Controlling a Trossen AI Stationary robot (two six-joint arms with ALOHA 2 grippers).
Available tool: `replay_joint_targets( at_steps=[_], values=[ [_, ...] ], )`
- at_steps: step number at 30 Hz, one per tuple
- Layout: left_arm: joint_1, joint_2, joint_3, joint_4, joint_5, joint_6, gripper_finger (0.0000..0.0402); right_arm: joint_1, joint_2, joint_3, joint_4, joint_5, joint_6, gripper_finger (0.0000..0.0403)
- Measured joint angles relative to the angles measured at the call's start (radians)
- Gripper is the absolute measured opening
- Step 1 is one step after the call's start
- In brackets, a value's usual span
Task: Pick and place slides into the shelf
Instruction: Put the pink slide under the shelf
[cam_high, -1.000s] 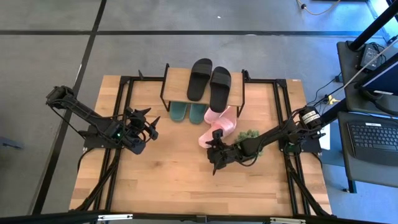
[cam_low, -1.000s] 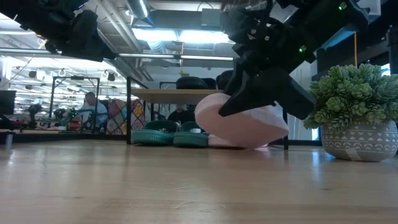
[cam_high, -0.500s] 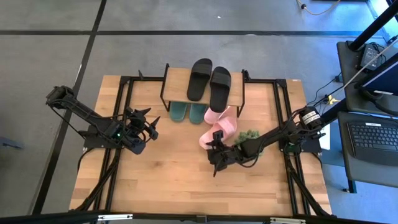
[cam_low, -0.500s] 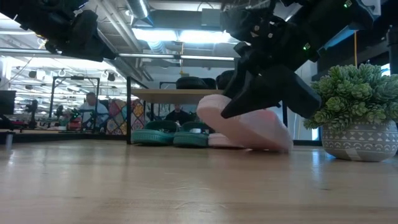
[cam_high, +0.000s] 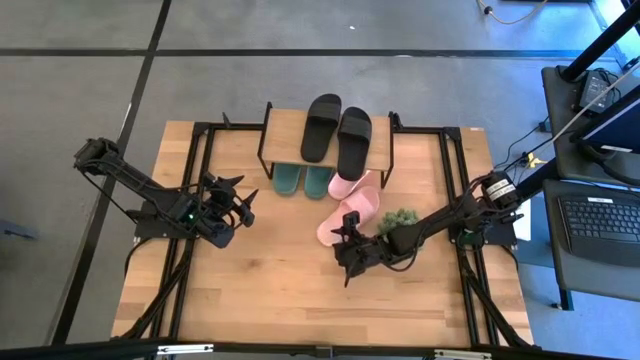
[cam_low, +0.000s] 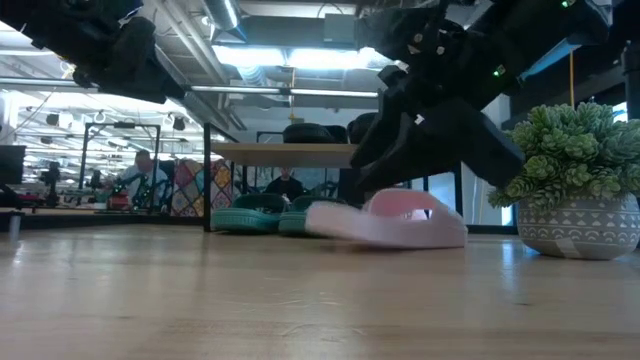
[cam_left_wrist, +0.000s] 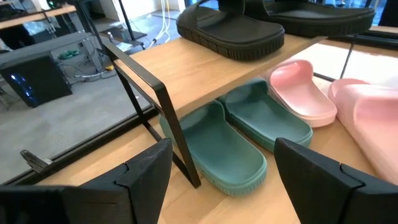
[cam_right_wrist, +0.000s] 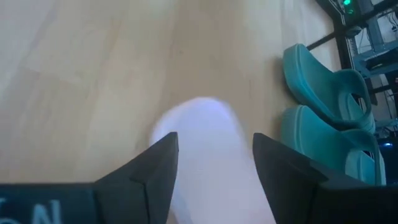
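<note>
Pink slide (cam_high: 345, 219) still dropping to table (cam_high: 260, 290), straddled by open right gripper (cam_high: 345, 232); left gripper (cam_high: 243, 200) open, idle.

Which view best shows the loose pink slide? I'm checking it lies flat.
The low view: the pink slide is still dropping, left end off the table, side-on. High view shows its top; right wrist a blur; left wrist only an edge.
</note>
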Motion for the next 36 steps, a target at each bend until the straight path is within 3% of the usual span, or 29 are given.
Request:
replay_joint_targets(
  at_steps=[3, 7, 14, 25, 36],
  values=[
    [0.0, 0.0, 0.0, 0.0, 0.005, 0.0, 0.0273, 0.012, 0.0, 0.0, 0.015, 0.0, 0.002, 0.0208],
    [0.0, 0.0, 0.0, 0.0, 0.008, 0.007, 0.0273, 0.022, -0.001, 0.0, 0.169, -0.007, 0.001, 0.0208],
    [0.0, 0.0, 0.0, 0.0, 0.066, 0.026, 0.0273, -0.051, 0.003, 0.002, 0.309, -0.272, 0.059, 0.0208],
    [0.0, 0.0, 0.0, -0.001, 0.068, 0.027, 0.0273, -0.157, 0.114, 0.001, 0.323, -0.287, 0.13, 0.0208],
    [0.0, 0.0, 0.0, -0.001, 0.068, 0.027, 0.0273, -0.147, 0.129, 0.001, 0.259, -0.289, 0.128, 0.0208]
  ],
)
